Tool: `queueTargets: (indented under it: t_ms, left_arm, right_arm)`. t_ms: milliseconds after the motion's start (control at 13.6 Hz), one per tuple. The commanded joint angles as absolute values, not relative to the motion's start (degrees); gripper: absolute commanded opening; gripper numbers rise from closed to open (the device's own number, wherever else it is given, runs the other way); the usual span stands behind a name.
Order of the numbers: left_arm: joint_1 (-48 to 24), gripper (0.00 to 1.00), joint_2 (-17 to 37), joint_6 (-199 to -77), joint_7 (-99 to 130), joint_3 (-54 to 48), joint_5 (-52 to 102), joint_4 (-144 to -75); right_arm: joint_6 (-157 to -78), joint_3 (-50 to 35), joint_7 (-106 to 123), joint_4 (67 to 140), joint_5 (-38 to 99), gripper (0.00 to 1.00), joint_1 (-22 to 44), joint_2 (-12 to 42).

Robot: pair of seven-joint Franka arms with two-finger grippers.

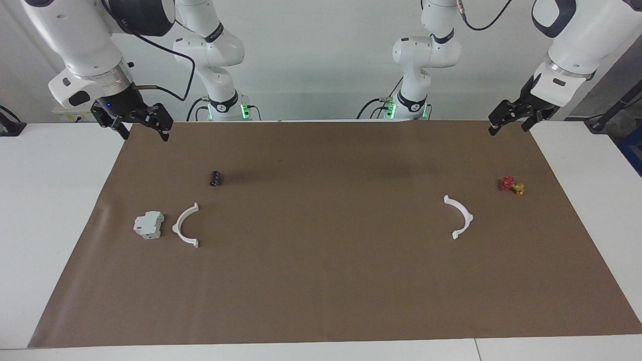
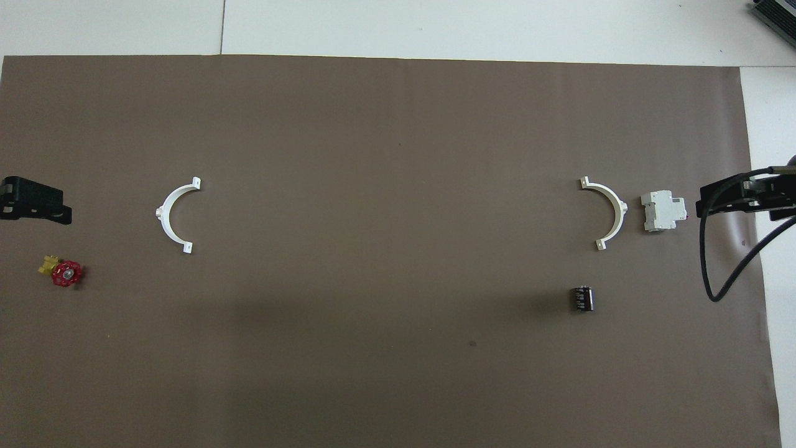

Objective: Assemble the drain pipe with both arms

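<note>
The two half-rings are lying well apart on the brown mat — one (image 1: 186, 226) toward the right arm's end of the tabletop (image 1: 45, 210), one (image 1: 460, 216) toward the left arm's end — so nothing is joined yet. To my eye the worst risk is sitting under the right gripper (image 1: 134, 124): the grey block (image 1: 149, 224) is lying just beside that half-ring, at its curved back, and jaws coming down there could catch the block or push the ring against it. The rings are thin and flat too, so I'd expect a pinch to slide off or flip one up. The black cylinder (image 1: 216, 178) is lying on its side not far from the same half-ring, nearer to the robots, and a nudge could set it rolling. At the other end the red and yellow valve (image 1: 512, 185) is sitting nearer to the robots than the left gripper (image 1: 514, 119) and its half-ring, clear of the ring.

Both arms are waiting — each gripper is hanging high over its own end of the mat, about midway between front and back, pointing almost straight down, jaws spread wide with nothing between them. Each half-ring is lying well below the jaws meant for it.
</note>
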State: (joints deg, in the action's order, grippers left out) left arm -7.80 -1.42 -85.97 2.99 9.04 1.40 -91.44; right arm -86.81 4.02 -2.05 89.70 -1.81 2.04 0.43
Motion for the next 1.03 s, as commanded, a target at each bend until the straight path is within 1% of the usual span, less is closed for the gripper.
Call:
queueTargets:
  t_ms: [0,147,294,441,588,808,955]
  left_arm:
    - [-7.4,1.00,-2.2,-85.0,2.6,9.0,1.9,-91.5]
    - [-7.4,1.00,-2.2,-85.1,2.6,9.0,1.9,-91.5]
    - [-7.4,1.00,-2.2,-85.0,2.6,9.0,1.9,-91.5]
    - [-7.4,1.00,-2.2,-85.0,2.6,9.0,1.9,-91.5]
    - [-7.4,1.00,-2.2,-85.1,2.6,9.0,1.9,-91.5]
    - [-7.4,1.00,-2.2,-85.1,2.6,9.0,1.9,-91.5]
    - [-7.4,1.00,-2.2,-85.1,2.6,9.0,1.9,-91.5]
  right_arm:
    - [-88.0,3.8,-2.1,90.1,-0.8,1.00,1.7,-0.1]
    - [-88.0,3.8,-2.2,90.1,-0.8,1.00,1.6,-0.1]
    - [-88.8,3.8,-2.9,92.4,-0.7,1.00,1.7,-1.1]
    - [-93.9,3.8,-3.3,98.9,-0.7,1.00,1.7,-4.0]
    - [-99.4,3.8,-2.3,103.2,-0.7,1.00,1.6,-5.0]
    - [-107.8,3.9,10.1,109.8,2.8,1.00,0.8,-3.9]
    - [-117.8,3.9,15.3,116.2,2.9,1.00,0.8,-2.0]
